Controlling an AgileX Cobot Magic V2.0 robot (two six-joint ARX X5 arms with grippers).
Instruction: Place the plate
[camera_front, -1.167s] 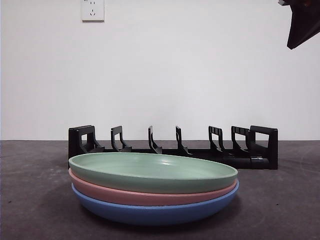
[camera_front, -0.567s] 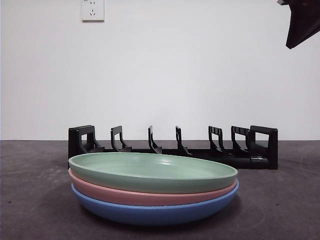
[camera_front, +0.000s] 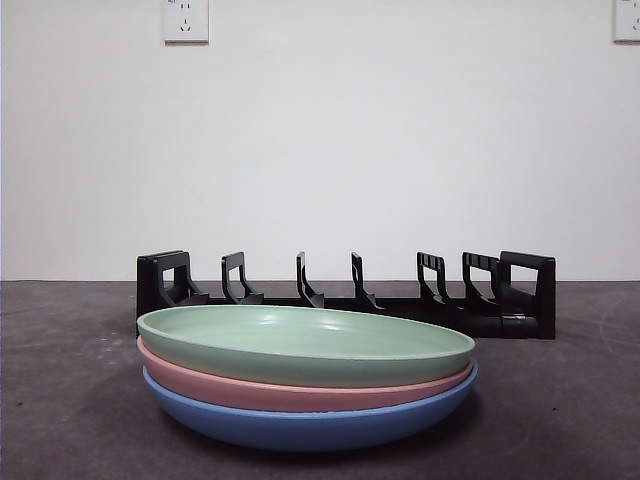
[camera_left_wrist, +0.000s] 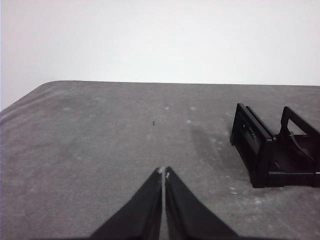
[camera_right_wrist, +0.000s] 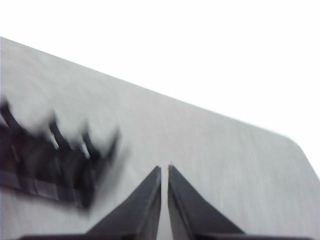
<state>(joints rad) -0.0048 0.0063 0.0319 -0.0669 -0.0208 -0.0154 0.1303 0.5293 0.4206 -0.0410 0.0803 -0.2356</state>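
- The left gripper hangs over the bare gray table, off past the left end of the black rack. Its two black jaws are pressed together at the tips, and it holds nothing.
- A white wall plug sits high on the wall, above the left end of the rack.
- The rack is long and black. It lies flat on the table with small posts standing up in a row. No plate stands between the posts.
- Three plates sit in a pile right in front of the rack, and the pile hides a bit of the rack's bottom edge.
- The green plate is on top of the pile.
- The pink plate is in the middle, touching the green one above it.
- The blue plate is at the bottom and rests on the table.
- Another wall plug peeks in high on the wall, above and past the right end of the rack.
- The right gripper is up over the table, past the right end of the rack. The rack looks smeared and blurry in its camera. Its jaws are nearly touching, with only a thin crack between the tips, and it holds nothing.
- No gripper touches the plates.
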